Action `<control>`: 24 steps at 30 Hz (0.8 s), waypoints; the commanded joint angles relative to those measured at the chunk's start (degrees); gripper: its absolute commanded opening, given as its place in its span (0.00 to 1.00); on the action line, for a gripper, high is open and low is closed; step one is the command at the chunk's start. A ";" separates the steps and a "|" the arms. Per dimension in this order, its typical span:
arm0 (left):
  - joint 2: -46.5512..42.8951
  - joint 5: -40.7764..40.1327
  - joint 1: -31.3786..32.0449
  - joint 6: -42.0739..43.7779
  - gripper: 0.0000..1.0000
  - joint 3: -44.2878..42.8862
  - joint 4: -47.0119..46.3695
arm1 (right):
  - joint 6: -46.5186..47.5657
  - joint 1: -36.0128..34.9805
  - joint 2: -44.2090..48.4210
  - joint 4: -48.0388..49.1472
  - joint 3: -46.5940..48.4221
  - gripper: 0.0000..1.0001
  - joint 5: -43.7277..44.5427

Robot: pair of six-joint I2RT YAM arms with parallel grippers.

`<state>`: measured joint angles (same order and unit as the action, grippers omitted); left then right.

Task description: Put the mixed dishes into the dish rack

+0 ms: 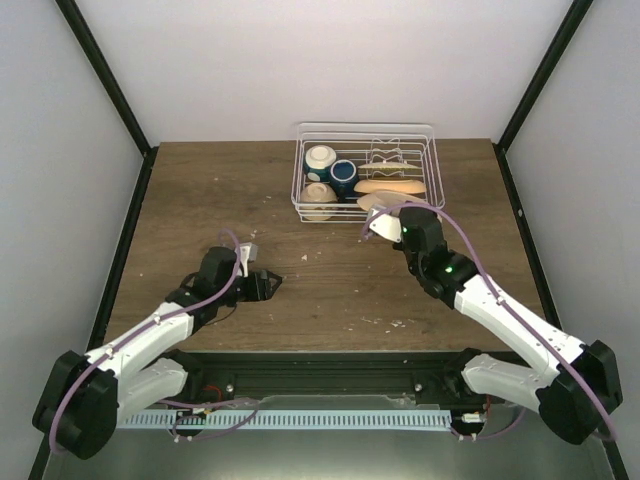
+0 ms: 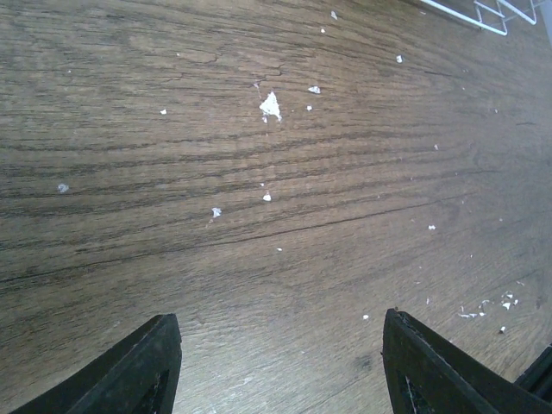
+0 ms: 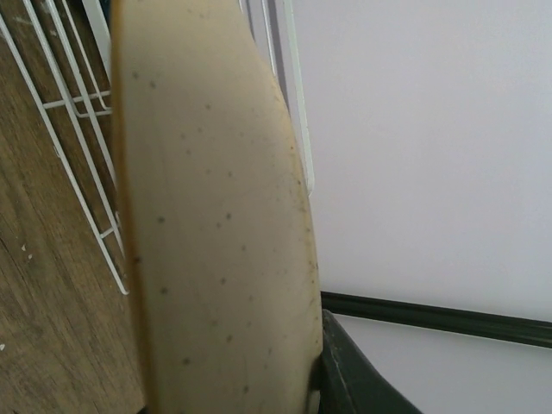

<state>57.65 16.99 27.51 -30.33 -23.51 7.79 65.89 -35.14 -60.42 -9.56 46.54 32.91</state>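
Note:
The white wire dish rack (image 1: pixel 432 160) stands at the back of the table. It holds a cream bowl, a dark teal bowl with a white base (image 1: pixel 320 158) (image 1: pixel 319 198), the dark blue cup (image 1: pixel 343 177) and an orange plate (image 1: pixel 390 186) on edge. My right gripper (image 1: pixel 392 220) is shut on a second plate (image 1: pixel 377 202) at the rack's near wall. In the right wrist view that plate's cream speckled back (image 3: pixel 216 216) fills the middle, with one dark finger (image 3: pixel 354 379) pressed on it and the rack wires (image 3: pixel 79 164) to the left. My left gripper (image 1: pixel 268 285) is open and empty over bare wood (image 2: pixel 280 362).
The wooden table (image 1: pixel 200 200) carries small white crumbs (image 2: pixel 271 105). A corner of the rack (image 2: pixel 483 15) shows at the top right of the left wrist view. Black frame posts (image 1: pixel 110 80) and white walls enclose the table.

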 commanded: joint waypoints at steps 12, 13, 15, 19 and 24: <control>0.55 0.36 -0.27 0.97 0.66 0.71 -2.32 | 5.84 -0.62 -2.74 18.41 -3.20 0.01 7.14; 0.46 0.40 -0.26 0.97 0.66 0.79 -2.41 | 5.72 -0.61 -3.24 18.72 -3.33 0.01 7.29; 0.37 0.41 -0.26 0.99 0.66 0.90 -2.43 | 5.48 -0.61 -4.29 19.63 -3.66 0.01 7.58; -0.11 0.32 -0.26 0.88 0.66 1.33 -2.27 | 6.14 -0.60 -7.00 22.19 -4.34 0.01 8.55; -0.92 0.03 -0.26 0.71 0.66 1.77 -2.17 | 8.32 -0.57 -8.58 27.02 -5.55 0.01 8.58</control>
<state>57.89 16.97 27.51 -29.82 -22.61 6.48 72.69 -35.24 -69.38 6.46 40.66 39.00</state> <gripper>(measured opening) 0.659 0.168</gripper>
